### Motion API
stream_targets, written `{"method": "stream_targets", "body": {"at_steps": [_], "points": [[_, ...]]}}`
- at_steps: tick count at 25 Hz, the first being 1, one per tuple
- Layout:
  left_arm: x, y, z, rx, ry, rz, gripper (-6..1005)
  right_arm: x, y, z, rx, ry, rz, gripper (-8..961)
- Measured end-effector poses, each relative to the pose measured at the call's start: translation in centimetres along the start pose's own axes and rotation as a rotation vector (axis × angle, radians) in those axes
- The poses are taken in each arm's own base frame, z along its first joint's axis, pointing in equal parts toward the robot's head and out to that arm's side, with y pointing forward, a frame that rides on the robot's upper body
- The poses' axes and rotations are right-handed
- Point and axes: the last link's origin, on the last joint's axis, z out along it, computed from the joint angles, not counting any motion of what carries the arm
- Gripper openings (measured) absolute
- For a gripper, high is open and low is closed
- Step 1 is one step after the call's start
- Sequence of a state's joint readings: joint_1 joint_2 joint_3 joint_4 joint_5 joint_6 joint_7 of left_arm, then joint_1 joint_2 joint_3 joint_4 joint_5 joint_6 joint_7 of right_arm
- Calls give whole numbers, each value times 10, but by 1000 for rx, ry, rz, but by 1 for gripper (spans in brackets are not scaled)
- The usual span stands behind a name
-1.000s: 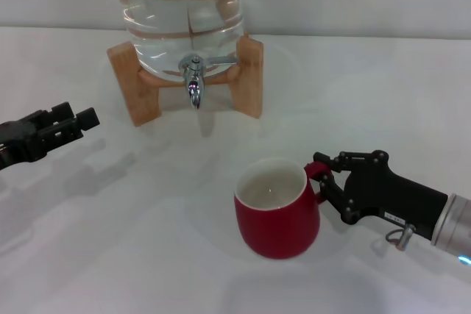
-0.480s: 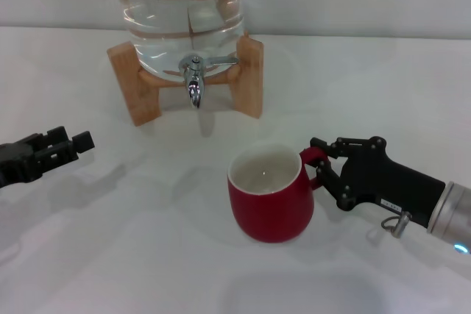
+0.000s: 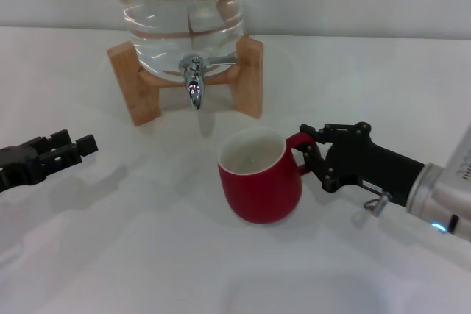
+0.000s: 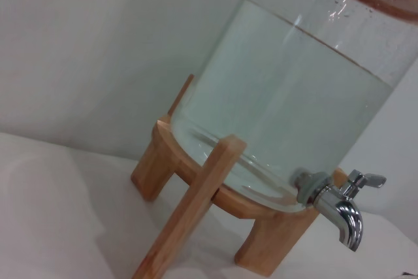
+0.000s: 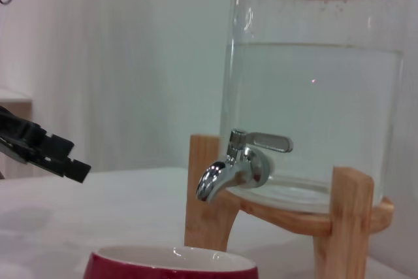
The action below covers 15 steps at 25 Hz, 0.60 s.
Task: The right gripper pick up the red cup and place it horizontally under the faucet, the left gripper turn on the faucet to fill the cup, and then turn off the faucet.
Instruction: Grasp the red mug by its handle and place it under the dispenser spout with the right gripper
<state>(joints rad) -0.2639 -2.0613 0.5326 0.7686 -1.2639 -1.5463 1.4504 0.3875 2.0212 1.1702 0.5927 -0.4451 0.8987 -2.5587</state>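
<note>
The red cup (image 3: 259, 185) is held, tipped a little, just above the white table, in front of and a little right of the faucet (image 3: 193, 80). Its rim shows at the bottom of the right wrist view (image 5: 171, 261), below the faucet (image 5: 236, 164). My right gripper (image 3: 303, 151) is shut on the cup's small handle from the right. The faucet's lever points sideways and no water runs. My left gripper (image 3: 70, 149) is open and empty, low at the left, well away from the faucet. It also shows in the right wrist view (image 5: 49, 153). The left wrist view shows the faucet (image 4: 339, 208) from the side.
The big clear water jug (image 3: 184, 12) sits on a wooden stand (image 3: 131, 86) at the back of the table, with its legs either side of the faucet. A white wall runs behind it.
My right gripper has carried the red cup left and toward the faucet. My left gripper dropped lower and nearer the front edge, then held still.
</note>
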Motion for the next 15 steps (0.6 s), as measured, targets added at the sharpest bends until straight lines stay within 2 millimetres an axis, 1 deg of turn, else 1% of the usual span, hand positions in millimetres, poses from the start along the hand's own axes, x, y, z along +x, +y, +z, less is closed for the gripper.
{"method": "stream_targets", "body": {"at_steps": [5,9,15], "points": [[-1,0,0,-1,0,-3,847,0,1,16,4,45,7,142],[-2,1,1,-3,-5,-5,847,-4,1,28,-2,66,-2,142],[-4,0,1,0,-21,-5,848,-13,-3,43,-3,74,-11,141]]}}
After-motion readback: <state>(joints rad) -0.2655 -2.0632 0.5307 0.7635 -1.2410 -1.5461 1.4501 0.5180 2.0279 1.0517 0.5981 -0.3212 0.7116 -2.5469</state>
